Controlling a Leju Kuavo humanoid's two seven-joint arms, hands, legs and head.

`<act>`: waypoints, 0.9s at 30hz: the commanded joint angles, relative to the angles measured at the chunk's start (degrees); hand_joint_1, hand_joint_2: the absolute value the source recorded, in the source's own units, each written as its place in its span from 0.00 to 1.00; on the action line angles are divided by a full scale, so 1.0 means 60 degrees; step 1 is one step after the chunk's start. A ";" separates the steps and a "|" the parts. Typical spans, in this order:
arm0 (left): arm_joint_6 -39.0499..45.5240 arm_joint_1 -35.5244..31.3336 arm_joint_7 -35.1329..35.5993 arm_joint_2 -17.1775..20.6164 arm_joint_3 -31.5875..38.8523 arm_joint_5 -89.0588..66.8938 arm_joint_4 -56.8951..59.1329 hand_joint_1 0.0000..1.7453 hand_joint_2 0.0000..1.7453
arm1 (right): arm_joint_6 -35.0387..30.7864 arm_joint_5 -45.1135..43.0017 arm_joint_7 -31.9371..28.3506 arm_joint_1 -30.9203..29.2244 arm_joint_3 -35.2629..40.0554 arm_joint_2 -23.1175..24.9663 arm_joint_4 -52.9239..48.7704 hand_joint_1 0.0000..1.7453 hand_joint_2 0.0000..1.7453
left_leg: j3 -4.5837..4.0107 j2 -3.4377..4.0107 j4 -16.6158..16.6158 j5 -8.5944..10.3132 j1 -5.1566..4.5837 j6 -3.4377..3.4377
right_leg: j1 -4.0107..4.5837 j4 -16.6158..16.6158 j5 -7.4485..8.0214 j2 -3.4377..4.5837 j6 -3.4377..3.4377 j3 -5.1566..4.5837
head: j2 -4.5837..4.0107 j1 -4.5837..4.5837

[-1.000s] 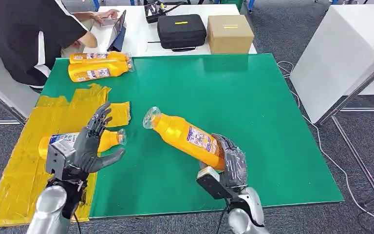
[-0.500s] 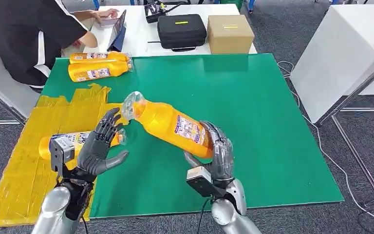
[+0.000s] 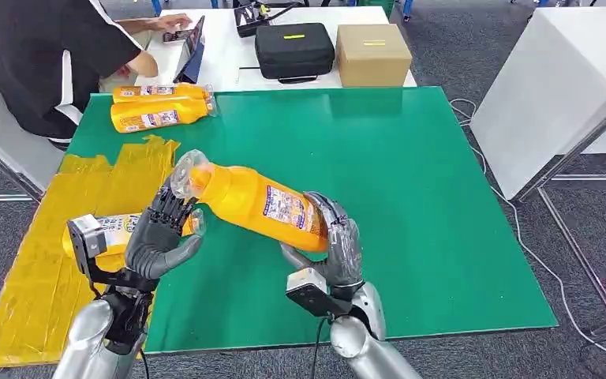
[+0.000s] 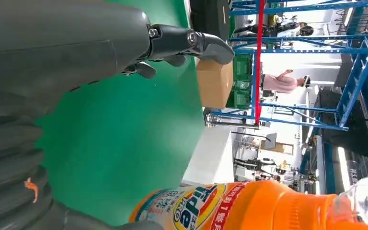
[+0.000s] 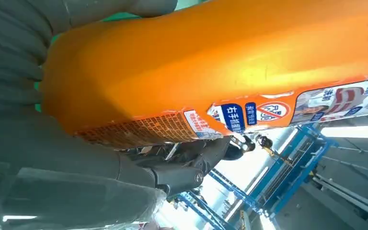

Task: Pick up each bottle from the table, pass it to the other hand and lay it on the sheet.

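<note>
**Handover about to happen**

Right hand [image 3: 333, 251] fingers clamp the orange detergent bottle [image 3: 248, 201] by its base, above the bench [image 3: 410, 197], cap end offered toward left hand [image 3: 160, 237], whose fingers are spread, empty, beside the neck. Yellow sheet [image 3: 39, 260] lies below.

The right hand [image 3: 333, 251] covers the base of the held bottle [image 3: 248, 201], so you can't see how the fingers sit underneath it. In the right wrist view that bottle runs off the picture's edges, neck and cap gone, and the small label print is unreadable. The left wrist view cuts it too, label chopped by the edge. The left hand [image 3: 160, 237] sits in front of the bottle on the sheet [image 3: 107, 230], hiding most of its middle, and can't tell if the fingertips touch the held bottle's clear cap. The person [image 3: 43, 55] at the far table is cut off by the frame. Labels on the two far bottles [image 3: 158, 106] are too small to read.
</note>
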 commanded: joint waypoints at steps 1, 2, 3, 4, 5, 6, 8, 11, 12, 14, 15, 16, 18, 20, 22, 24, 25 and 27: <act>-0.0237 -0.0506 0.0223 0.0034 0.0346 0.1054 0.0730 0.00 1.00 | -0.0080 0.0651 0.0147 -0.0685 0.0748 0.0247 0.1006 1.00 1.00 | 0.0018 0.0022 -0.0002 -0.0006 0.0007 -0.0024 | 0.0007 -0.0005 0.0002 0.0019 -0.0007 0.0015 | 0.0004 0.0000; -0.0311 -0.0504 0.0212 0.0021 0.0348 0.1170 0.0714 0.00 1.00 | -0.0077 0.0753 0.0272 -0.0734 0.0852 0.0293 0.1117 1.00 1.00 | 0.0014 0.0022 -0.0003 -0.0004 0.0005 -0.0021 | 0.0004 -0.0003 0.0002 0.0018 -0.0006 0.0010 | 0.0004 0.0000; -0.0368 -0.0495 0.0197 -0.0015 0.0364 0.1284 0.0674 0.00 1.00 | -0.0080 0.0798 0.0447 -0.0776 0.0916 0.0290 0.1196 1.00 1.00 | 0.0026 0.0029 -0.0002 -0.0008 0.0008 -0.0033 | 0.0007 -0.0003 0.0000 0.0024 -0.0011 0.0021 | 0.0004 0.0000; -0.0403 -0.0451 0.0180 -0.0050 0.0384 0.1371 0.0546 0.00 1.00 | 0.0003 0.0793 0.0554 -0.0839 0.0993 0.0280 0.1283 1.00 1.00 | 0.0020 0.0020 -0.0005 -0.0005 0.0007 -0.0027 | 0.0006 -0.0006 0.0000 0.0015 -0.0009 0.0017 | 0.0000 0.0000; -0.0417 -0.0425 0.0170 -0.0067 0.0387 0.1401 0.0470 0.00 1.00 | 0.0037 0.0774 0.0592 -0.0851 0.0996 0.0287 0.1329 1.00 1.00 | 0.0015 0.0013 -0.0005 -0.0003 0.0006 -0.0020 | 0.0005 -0.0007 0.0001 0.0010 -0.0006 0.0014 | 0.0000 0.0000; -0.0413 -0.0369 0.0175 -0.0102 0.0350 0.1409 0.0243 0.00 1.00 | 0.0102 0.0804 0.0725 -0.0894 0.0981 0.0316 0.1471 1.00 1.00 | 0.0028 0.0019 -0.0005 -0.0007 0.0010 -0.0032 | 0.0008 -0.0009 -0.0001 0.0015 -0.0010 0.0026 | 0.0003 -0.0004; -0.0427 -0.0357 0.0220 -0.0127 0.0260 0.1403 0.0135 0.00 1.00 | 0.0186 0.0914 0.0815 -0.0889 0.1008 0.0347 0.1579 1.00 1.00 | 0.0011 0.0010 -0.0003 -0.0004 0.0005 -0.0018 | 0.0004 -0.0006 0.0000 0.0008 -0.0004 0.0011 | 0.0000 0.0000; -0.0465 -0.0491 0.0268 -0.0162 0.0091 0.1398 0.0330 0.00 1.00 | 0.0311 0.1232 0.1092 -0.0890 0.1002 0.0464 0.1742 1.00 1.00 | 0.0012 0.0009 -0.0002 -0.0005 0.0007 -0.0018 | 0.0006 -0.0006 -0.0001 0.0006 -0.0004 0.0014 | 0.0000 0.0000; -0.0518 -0.0543 0.0284 -0.0187 -0.0004 0.1392 0.0406 0.00 1.00 | 0.0469 0.1270 0.1147 -0.0891 0.0967 0.0503 0.1751 1.00 1.00 | 0.0024 0.0008 -0.0003 -0.0009 0.0009 -0.0026 | 0.0007 -0.0010 -0.0005 0.0004 -0.0006 0.0029 | 0.0003 0.0000; -0.0571 -0.0588 0.0282 -0.0228 -0.0167 0.1365 0.0443 0.00 1.00 | 0.1135 0.0925 0.1242 -0.0888 0.0844 0.0528 0.1676 1.00 1.00 | 0.0009 0.0000 -0.0001 -0.0003 0.0006 -0.0018 | 0.0005 -0.0005 -0.0002 -0.0002 -0.0004 0.0015 | 0.0003 -0.0004; -0.0604 -0.0600 0.0286 -0.0250 -0.0257 0.1341 0.0414 0.00 1.00 | 0.1292 0.0920 0.1307 -0.0907 0.0795 0.0502 0.1660 1.00 1.00 | 0.0022 -0.0002 0.0000 -0.0008 0.0010 -0.0029 | 0.0009 -0.0008 -0.0006 -0.0006 -0.0007 0.0030 | 0.0000 0.0000; -0.0621 -0.0614 0.0286 -0.0263 -0.0321 0.1328 0.0373 0.00 1.00 | 0.1686 0.0769 0.1393 -0.0904 0.0710 0.0496 0.1601 1.00 1.00 | 0.0016 -0.0005 -0.0001 -0.0005 0.0007 -0.0025 | 0.0006 -0.0007 -0.0005 -0.0008 -0.0006 0.0023 | 0.0000 0.0000; -0.0664 -0.0664 0.0303 -0.0247 -0.0436 0.1290 0.0260 0.00 1.00 | 0.2846 -0.0004 0.1310 -0.0908 0.0580 0.0405 0.1413 1.00 1.00 | 0.0015 -0.0010 0.0004 -0.0005 0.0010 -0.0028 | 0.0009 -0.0006 -0.0006 -0.0014 -0.0006 0.0023 | 0.0000 -0.0004; -0.0674 -0.0640 0.0314 -0.0215 -0.0480 0.1266 0.0142 0.00 1.00 | 0.3882 -0.0655 0.1403 -0.0947 0.0448 0.0371 0.1338 1.00 1.00 | 0.0016 -0.0019 0.0004 -0.0004 0.0010 -0.0031 | 0.0009 -0.0007 -0.0008 -0.0023 -0.0006 0.0028 | 0.0004 0.0000; -0.0660 -0.0591 0.0361 -0.0197 -0.0491 0.1244 0.0065 0.00 1.00 | 0.4440 -0.1062 0.1457 -0.0954 0.0273 0.0368 0.1245 1.00 1.00 | 0.0004 -0.0008 0.0001 -0.0001 0.0003 -0.0018 | 0.0003 -0.0003 -0.0003 -0.0011 -0.0003 0.0007 | 0.0000 0.0000; -0.0650 -0.0574 0.0426 -0.0199 -0.0507 0.1243 0.0066 0.00 1.00 | 0.5093 -0.1508 0.1534 -0.0998 0.0045 0.0355 0.1173 1.00 1.00 | 0.0008 -0.0001 0.0002 -0.0004 0.0005 -0.0023 | 0.0004 -0.0003 -0.0004 -0.0005 -0.0005 0.0011 | 0.0000 0.0000; -0.0651 -0.0587 0.0430 -0.0209 -0.0521 0.1243 0.0092 0.00 1.00 | 0.5238 -0.1620 0.1550 -0.1026 -0.0022 0.0333 0.1175 1.00 1.00 | 0.0018 -0.0007 0.0004 -0.0009 0.0007 -0.0031 | 0.0005 -0.0003 -0.0010 -0.0012 -0.0007 0.0024 | 0.0000 -0.0004; -0.0668 -0.0634 0.0451 -0.0225 -0.0561 0.1246 0.0138 0.00 1.00 | 0.5320 -0.1683 0.1566 -0.1055 -0.0118 0.0309 0.1165 1.00 1.00 | -0.0001 -0.0014 0.0000 0.0003 -0.0001 -0.0014 | -0.0001 -0.0001 -0.0003 -0.0016 -0.0002 0.0002 | 0.0003 0.0000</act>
